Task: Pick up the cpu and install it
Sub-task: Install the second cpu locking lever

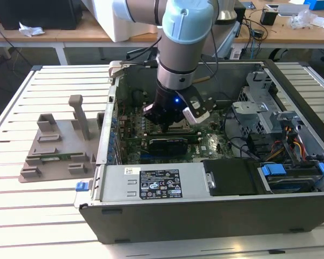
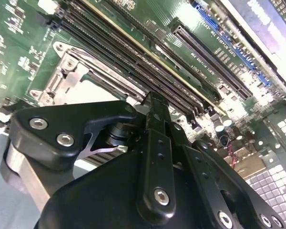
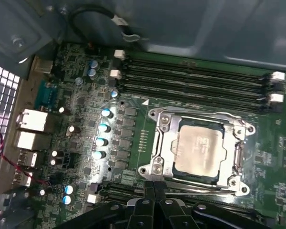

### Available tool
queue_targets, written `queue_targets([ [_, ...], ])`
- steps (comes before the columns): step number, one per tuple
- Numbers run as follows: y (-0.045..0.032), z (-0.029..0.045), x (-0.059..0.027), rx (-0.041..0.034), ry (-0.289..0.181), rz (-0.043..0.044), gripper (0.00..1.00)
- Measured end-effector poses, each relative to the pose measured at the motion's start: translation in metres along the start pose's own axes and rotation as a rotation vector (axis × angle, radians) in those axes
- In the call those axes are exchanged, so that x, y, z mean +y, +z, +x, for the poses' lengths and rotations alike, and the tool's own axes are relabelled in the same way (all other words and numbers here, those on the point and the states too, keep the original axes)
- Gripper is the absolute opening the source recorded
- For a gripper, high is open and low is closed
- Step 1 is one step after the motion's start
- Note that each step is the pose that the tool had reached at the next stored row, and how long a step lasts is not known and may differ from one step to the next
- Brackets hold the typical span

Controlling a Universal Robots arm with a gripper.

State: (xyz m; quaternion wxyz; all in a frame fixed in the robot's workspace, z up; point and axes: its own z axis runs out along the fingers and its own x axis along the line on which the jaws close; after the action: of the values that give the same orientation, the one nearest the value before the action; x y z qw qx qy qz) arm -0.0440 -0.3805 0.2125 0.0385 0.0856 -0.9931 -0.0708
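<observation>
Cpu (image 3: 200,151) lay flat inside the metal socket frame (image 3: 158,143) on the green motherboard (image 1: 213,143), within an open computer case (image 1: 216,213) on a slatted worktop (image 1: 38,216). The robot's black hand (image 3: 155,187) hung just above the board beside the socket, fingers pressed together and gripping nothing. Risk, as judged: a chip seated slightly crooked could bend the socket contacts under any pressure.

The cpu (image 3: 199,150) sits in the socket (image 3: 164,125) beside memory slots (image 3: 195,78).
</observation>
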Motion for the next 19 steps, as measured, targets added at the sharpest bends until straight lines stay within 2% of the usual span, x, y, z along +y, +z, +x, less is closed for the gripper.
queue_targets([
  [7,0.0088,0.0092,0.0046,0.0007,-0.019,-0.0105,0.11],
  [11,0.017,0.0087,0.0108,0.0008,-0.02,-0.0134,0.11],
  [15,0.0171,0.0093,0.0096,-0.0023,-0.02,-0.0148,0.11],
  [16,0.0162,0.01,0.007,-0.0031,-0.02,-0.0147,0.11],
  [19,0.0123,0.0103,0.0069,-0.0038,-0.02,-0.0148,0.11],
])
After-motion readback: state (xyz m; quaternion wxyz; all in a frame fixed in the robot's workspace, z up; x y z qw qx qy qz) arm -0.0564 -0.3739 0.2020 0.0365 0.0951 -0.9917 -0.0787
